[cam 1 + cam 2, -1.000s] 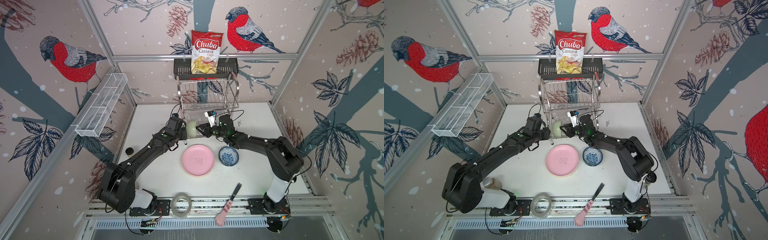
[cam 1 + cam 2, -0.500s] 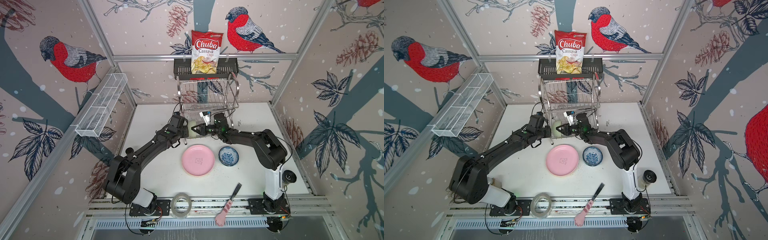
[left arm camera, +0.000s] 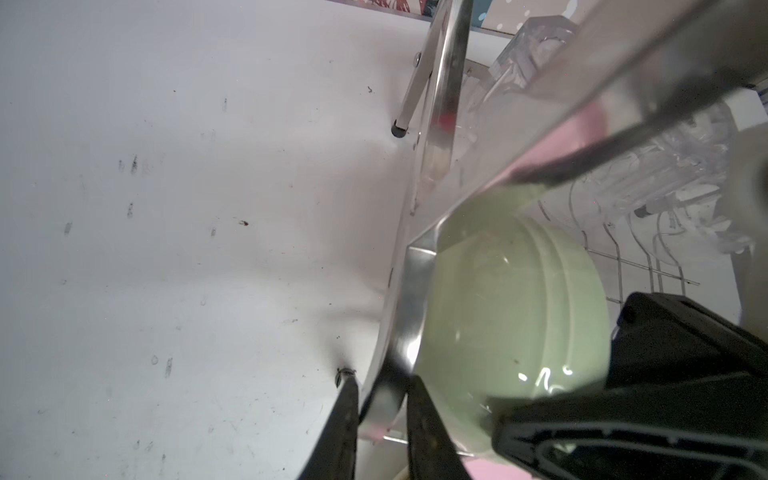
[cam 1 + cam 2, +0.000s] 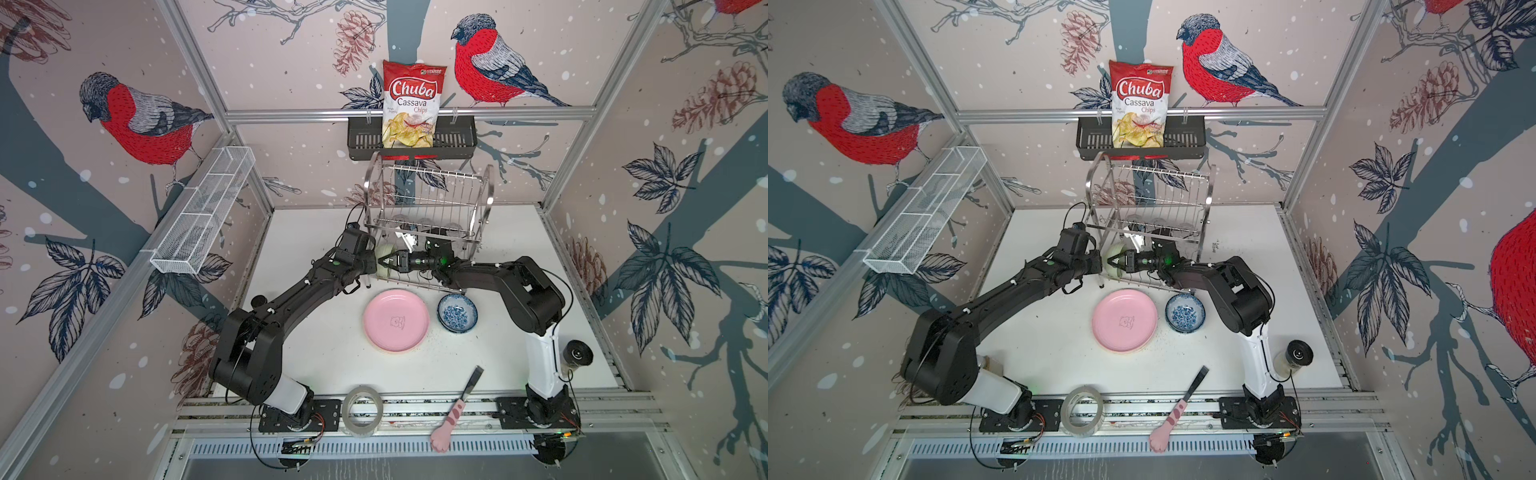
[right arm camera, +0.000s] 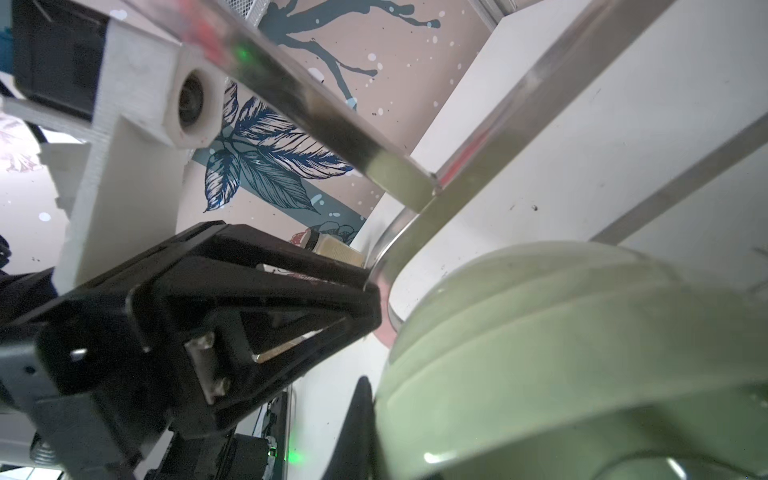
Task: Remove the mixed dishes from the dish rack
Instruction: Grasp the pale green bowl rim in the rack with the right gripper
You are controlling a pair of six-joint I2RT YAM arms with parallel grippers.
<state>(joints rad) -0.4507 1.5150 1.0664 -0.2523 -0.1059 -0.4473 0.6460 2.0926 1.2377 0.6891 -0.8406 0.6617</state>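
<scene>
At the bottom of both top views, a tape roll [image 4: 363, 411] and a pink-handled knife [image 4: 455, 411] lie on the rail. Higher, at the centre, a pink plate [image 4: 396, 321] and a blue bowl [image 4: 457, 312] sit side by side on the table [image 4: 328, 365]. Just above the plate, a green bowl [image 4: 383, 250] leans at the left end of the rack's [image 4: 428, 195] lower shelf. The right claw [image 4: 383, 262] is clenched on its rim. The left claw [image 3: 380, 382] grasps the rack's steel side loop. Clear glasses [image 3: 685, 166] stand deeper on that shelf.

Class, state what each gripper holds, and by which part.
Right gripper: the green bowl, by its rim. Left gripper: the rack, fingers closed either side of its steel side loop.
</scene>
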